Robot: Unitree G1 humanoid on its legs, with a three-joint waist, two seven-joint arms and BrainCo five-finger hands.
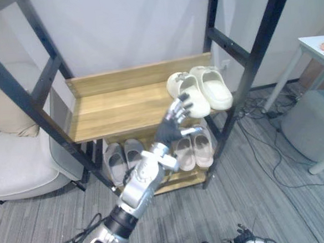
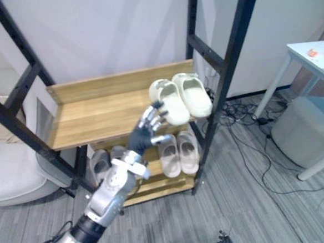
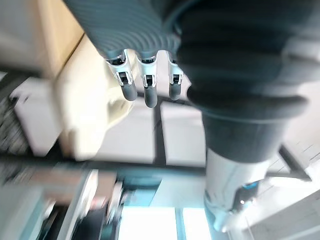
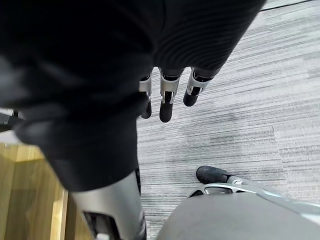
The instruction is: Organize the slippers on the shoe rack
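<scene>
A: Where are the slippers?

B: All on the rack point(image 1: 116, 109), a black frame with three wooden shelves. The cream slippers point(image 1: 203, 89) lie side by side at the right end of the top shelf, heels toward the robot. On the middle shelf the grey slippers point(image 1: 120, 158) sit at the left and the pink slippers point(image 1: 195, 149) at the right.

A: And the hands?

B: The left hand point(image 1: 172, 130) is raised in front of the rack, fingers spread and straight, holding nothing. Its fingertips are at the heel of the nearer cream slipper; I cannot tell whether they touch. The right hand point(image 4: 167, 95) hangs low over the grey floor point(image 4: 240, 115), fingers relaxed and empty.

A: Any writing to read?

B: The white table point(image 1: 319, 48) at the right has an orange mark, too small to make out.
</scene>
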